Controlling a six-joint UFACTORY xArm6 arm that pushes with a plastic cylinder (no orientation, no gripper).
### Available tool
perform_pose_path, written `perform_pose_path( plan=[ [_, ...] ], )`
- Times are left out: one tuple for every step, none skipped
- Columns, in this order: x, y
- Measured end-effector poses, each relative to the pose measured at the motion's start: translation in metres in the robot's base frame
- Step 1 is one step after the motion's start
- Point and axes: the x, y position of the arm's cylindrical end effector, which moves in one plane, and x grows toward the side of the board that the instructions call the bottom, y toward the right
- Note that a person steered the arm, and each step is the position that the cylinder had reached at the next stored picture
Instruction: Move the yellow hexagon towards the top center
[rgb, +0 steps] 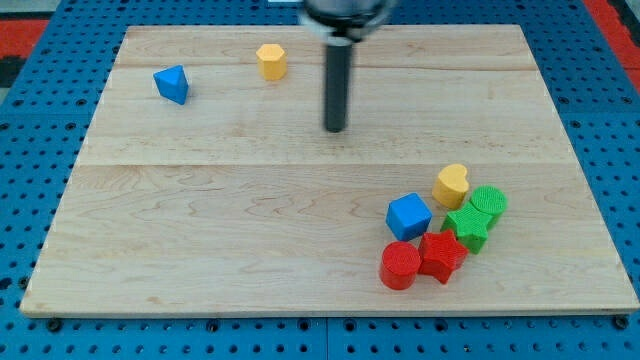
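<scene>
The yellow hexagon (271, 61) sits near the top of the wooden board (230, 240), left of centre. My tip (334, 128) rests on the board to the right of and below the hexagon, apart from it by a clear gap. The rod rises straight up to the arm at the view's top.
A blue triangular block (172, 84) lies at the upper left. At the lower right is a cluster: a yellow heart (451, 185), a blue cube (408, 216), a green cylinder (489, 203), a green star (467, 228), a red star (441, 256) and a red cylinder (400, 266).
</scene>
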Motion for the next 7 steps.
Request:
perform_pose_path(
  plan=[
    [-0.036, -0.054],
    [-0.100, -0.076],
    [-0.117, -0.090],
    [-0.117, -0.008],
    [-0.093, -0.038],
    [-0.101, -0.003],
    [-0.101, 0.000]
  ],
)
